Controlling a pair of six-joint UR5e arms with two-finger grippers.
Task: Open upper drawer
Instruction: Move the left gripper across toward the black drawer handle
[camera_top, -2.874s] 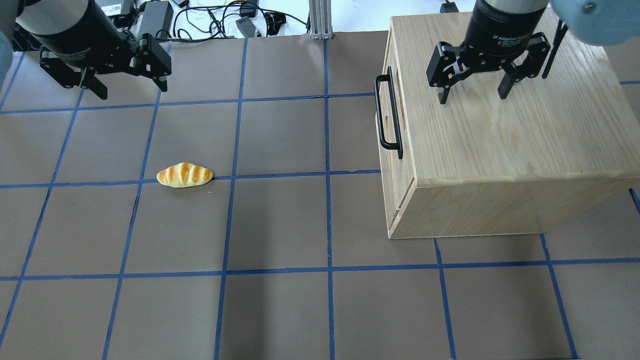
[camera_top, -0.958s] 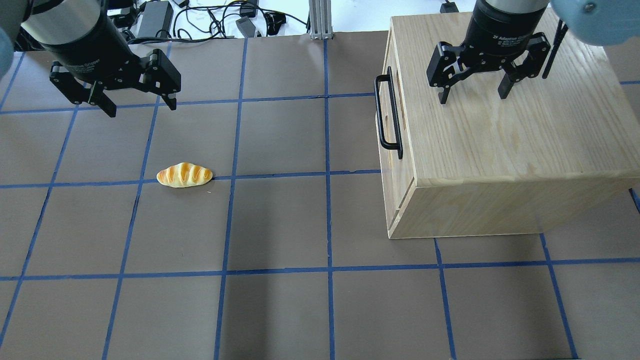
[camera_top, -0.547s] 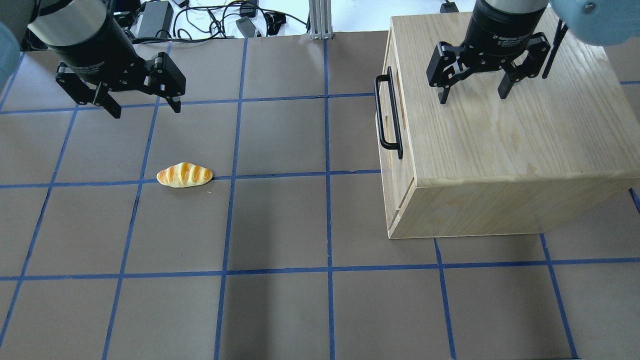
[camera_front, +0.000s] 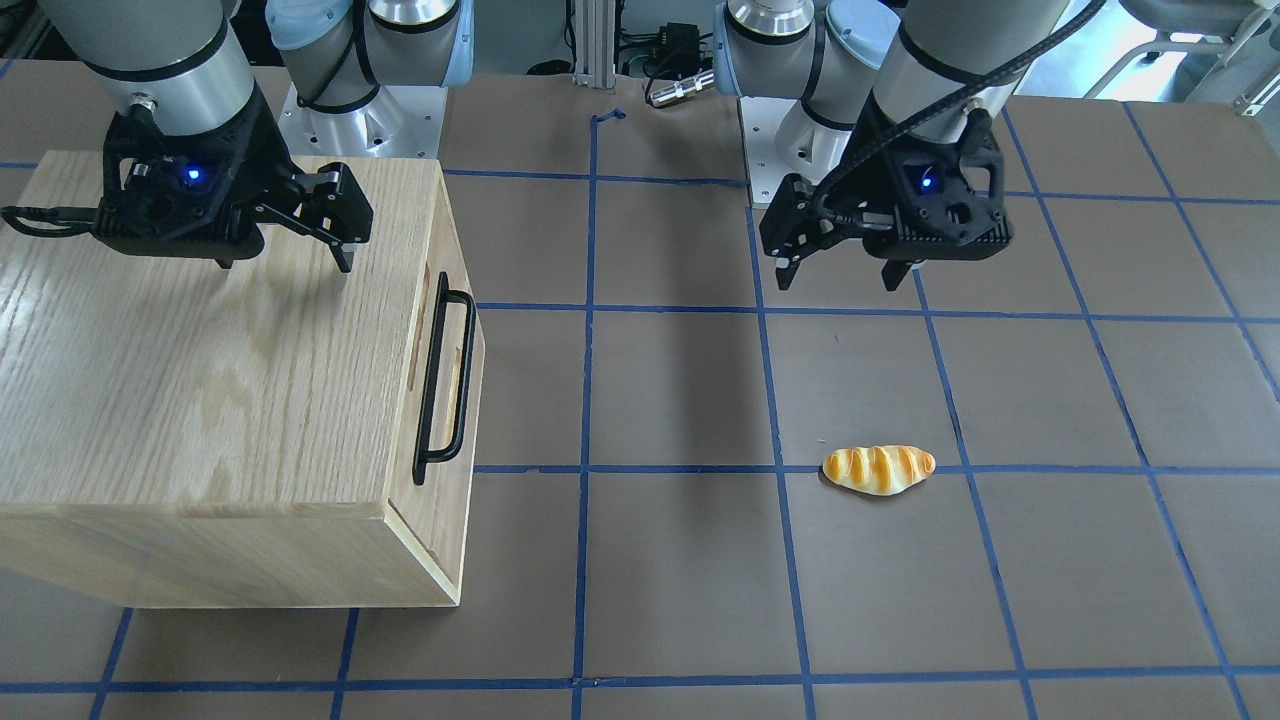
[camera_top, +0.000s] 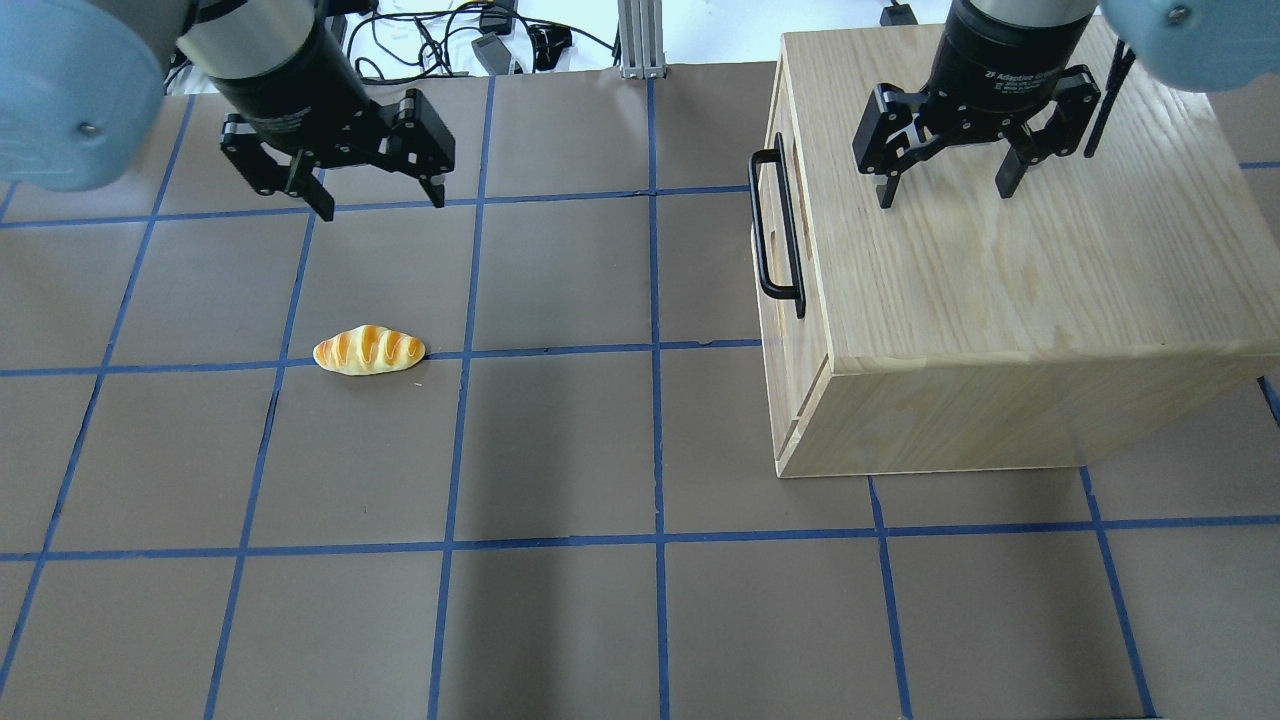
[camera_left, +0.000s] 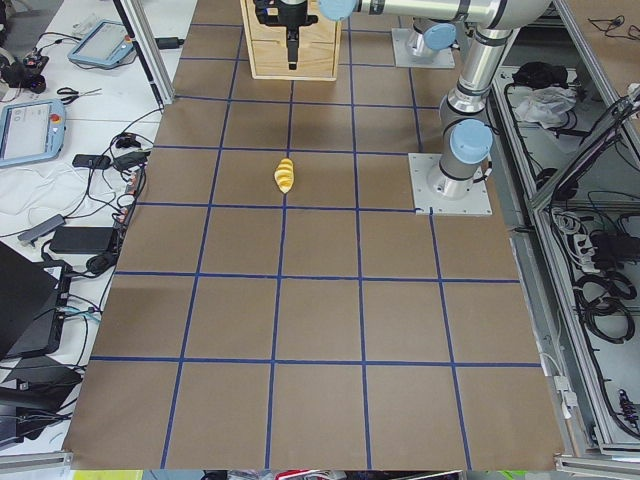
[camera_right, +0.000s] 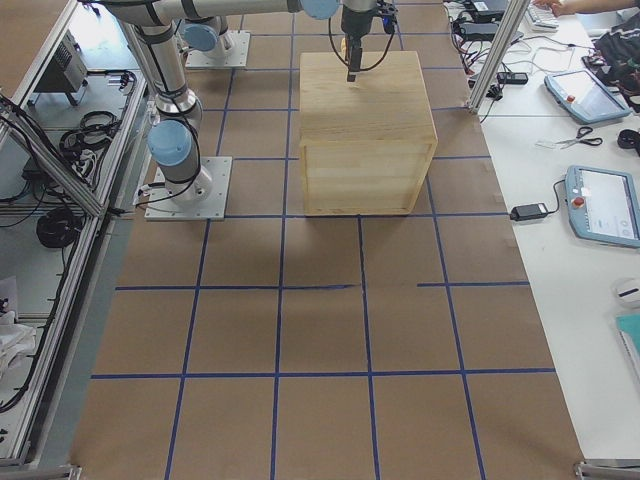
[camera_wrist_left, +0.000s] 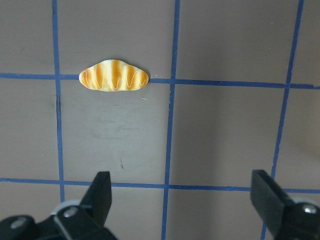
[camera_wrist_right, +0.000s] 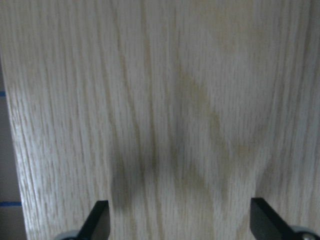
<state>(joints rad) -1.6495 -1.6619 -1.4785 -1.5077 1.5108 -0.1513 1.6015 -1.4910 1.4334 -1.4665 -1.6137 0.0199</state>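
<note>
The upper drawer (camera_top: 772, 262) is shut in the oak cabinet (camera_top: 1000, 280). Its front faces the table's middle, with a long black bar handle (camera_top: 777, 232) (camera_front: 444, 385). My right gripper (camera_top: 945, 195) (camera_front: 285, 265) is open and empty, hovering over the cabinet top (camera_wrist_right: 165, 100), behind the handle. My left gripper (camera_top: 380, 205) (camera_front: 838, 280) is open and empty above the mat, far to the left of the handle. In the left wrist view its fingers (camera_wrist_left: 100, 195) are spread over bare mat.
A toy bread roll (camera_top: 369, 351) (camera_wrist_left: 114, 75) (camera_front: 878, 469) lies on the brown mat with blue tape lines, in front of my left gripper. Cables and power bricks (camera_top: 440, 40) lie past the mat's far edge.
My left gripper has moved to the right, toward the table's middle, still open. The right gripper, the cabinet and the bread roll have not moved.
</note>
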